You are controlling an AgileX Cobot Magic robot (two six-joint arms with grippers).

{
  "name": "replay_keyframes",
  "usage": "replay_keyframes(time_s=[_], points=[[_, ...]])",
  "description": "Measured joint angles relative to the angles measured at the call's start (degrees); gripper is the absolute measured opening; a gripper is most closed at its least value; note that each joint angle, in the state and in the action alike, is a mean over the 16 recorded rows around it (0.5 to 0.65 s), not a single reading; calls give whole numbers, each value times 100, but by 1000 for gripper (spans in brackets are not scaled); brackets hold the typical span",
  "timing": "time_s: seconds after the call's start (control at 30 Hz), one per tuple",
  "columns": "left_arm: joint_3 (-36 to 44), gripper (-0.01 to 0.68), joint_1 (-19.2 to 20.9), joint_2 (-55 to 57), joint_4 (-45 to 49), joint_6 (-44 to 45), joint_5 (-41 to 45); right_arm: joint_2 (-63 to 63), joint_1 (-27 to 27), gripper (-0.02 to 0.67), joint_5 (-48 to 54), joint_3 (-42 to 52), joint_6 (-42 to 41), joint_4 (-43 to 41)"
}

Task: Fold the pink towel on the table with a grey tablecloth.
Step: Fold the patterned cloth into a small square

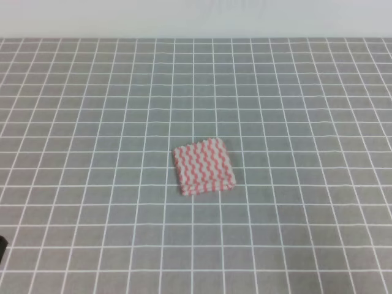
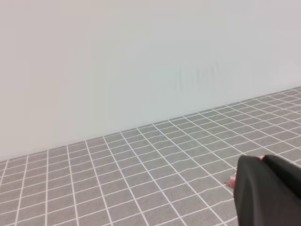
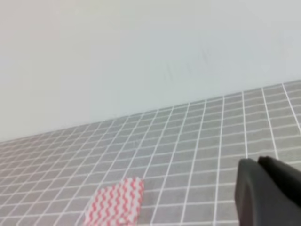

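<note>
Pink towel (image 1: 203,166) lies in a small layered square mid-surface (image 1: 92,122).
Soft, light; we'd pinch a corner. Both grippers' openings: we cannot tell.

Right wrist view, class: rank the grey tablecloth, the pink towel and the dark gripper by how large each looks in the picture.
1. Grey tablecloth, by far the largest.
2. Right gripper, though it looms large only because it sits right at the camera and is cut off by the frame.
3. Pink towel, smallest, also cropped at the bottom edge.
</note>
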Motion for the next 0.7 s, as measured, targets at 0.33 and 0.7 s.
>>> replay_keyframes(time_s=[0.33,0.7], points=[[0,-3,0,0,0,-3,0,19,0,-16,105,155,7,91],[0,-4,0,0,9,-8,0,-120,-140,-16,-89,316,10,-437]])
